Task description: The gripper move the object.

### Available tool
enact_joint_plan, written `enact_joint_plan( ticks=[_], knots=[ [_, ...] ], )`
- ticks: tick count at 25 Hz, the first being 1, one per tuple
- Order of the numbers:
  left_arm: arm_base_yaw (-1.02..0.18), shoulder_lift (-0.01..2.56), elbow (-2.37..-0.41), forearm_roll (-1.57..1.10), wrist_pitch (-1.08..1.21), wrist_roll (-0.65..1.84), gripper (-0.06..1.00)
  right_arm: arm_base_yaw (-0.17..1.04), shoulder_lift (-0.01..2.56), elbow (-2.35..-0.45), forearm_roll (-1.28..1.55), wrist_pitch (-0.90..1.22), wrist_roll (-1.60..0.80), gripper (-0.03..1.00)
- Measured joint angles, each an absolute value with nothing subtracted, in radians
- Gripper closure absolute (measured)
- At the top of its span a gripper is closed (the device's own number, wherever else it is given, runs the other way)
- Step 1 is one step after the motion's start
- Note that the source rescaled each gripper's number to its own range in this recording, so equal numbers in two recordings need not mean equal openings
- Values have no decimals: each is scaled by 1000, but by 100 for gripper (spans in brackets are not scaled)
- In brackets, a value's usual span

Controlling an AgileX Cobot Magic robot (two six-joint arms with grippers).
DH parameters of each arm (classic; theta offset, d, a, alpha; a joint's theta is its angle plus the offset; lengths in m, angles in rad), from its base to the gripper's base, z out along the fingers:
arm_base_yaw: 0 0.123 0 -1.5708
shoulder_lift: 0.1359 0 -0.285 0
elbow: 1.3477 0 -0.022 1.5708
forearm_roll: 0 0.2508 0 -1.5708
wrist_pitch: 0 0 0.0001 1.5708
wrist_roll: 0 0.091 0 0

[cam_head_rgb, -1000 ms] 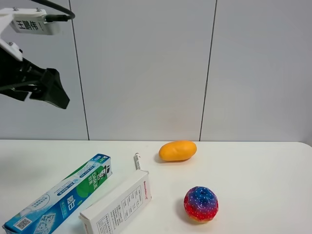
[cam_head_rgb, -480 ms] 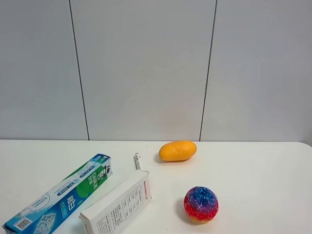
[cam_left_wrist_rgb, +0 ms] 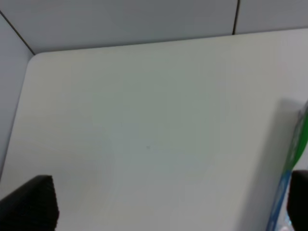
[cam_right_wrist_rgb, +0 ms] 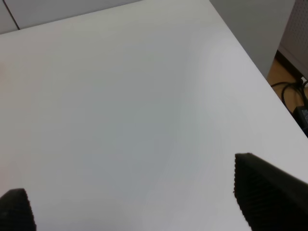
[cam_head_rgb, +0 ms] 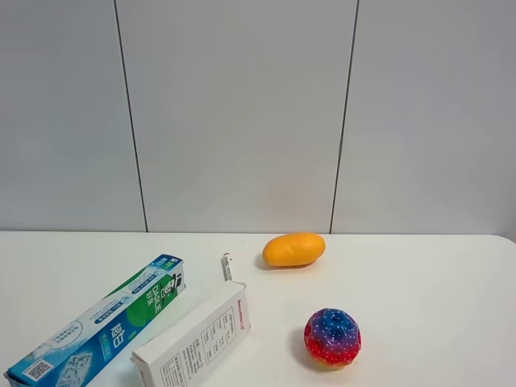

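Note:
The white rectangular box (cam_head_rgb: 197, 339) with small black print and red lettering on its edge lies flat near the table's front, left of centre, next to the long blue-green toothpaste box (cam_head_rgb: 105, 322). Neither gripper shows in the exterior high view. In the left wrist view my left gripper (cam_left_wrist_rgb: 166, 202) is open, its black fingertips (cam_left_wrist_rgb: 33, 204) wide apart above bare table, with the toothpaste box's edge (cam_left_wrist_rgb: 294, 159) beside one finger. In the right wrist view my right gripper (cam_right_wrist_rgb: 139, 197) is open and empty over bare table near a table edge.
An orange mango (cam_head_rgb: 293, 249) lies at the back middle of the white table (cam_head_rgb: 435, 306). A multicoloured ball (cam_head_rgb: 331, 337) sits front right of centre. A thin white pen (cam_head_rgb: 227, 266) lies behind the white box. Floor and cables (cam_right_wrist_rgb: 296, 91) show past the table edge.
The left arm, seen high at the upper left one second ago, has left the exterior high view. The objects on the table have not moved.

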State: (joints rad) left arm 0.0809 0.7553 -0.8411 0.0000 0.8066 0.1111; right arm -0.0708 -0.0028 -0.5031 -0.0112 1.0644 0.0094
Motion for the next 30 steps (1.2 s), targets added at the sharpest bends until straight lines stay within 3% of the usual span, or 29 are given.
enact_joint_plan(
  ticks=[7, 16, 30],
  knots=[
    [81, 475, -647, -101, 845, 99, -1, -71, -3, -503, -11, 1064, 9, -3],
    [81, 195, -537, -158, 919, 96, -1, -71, -3, -503, -11, 1064, 9, -3],
    [81, 84, -531, -166, 966, 96, -1, -71, -3, -503, -11, 1064, 9, -3]
  ],
)
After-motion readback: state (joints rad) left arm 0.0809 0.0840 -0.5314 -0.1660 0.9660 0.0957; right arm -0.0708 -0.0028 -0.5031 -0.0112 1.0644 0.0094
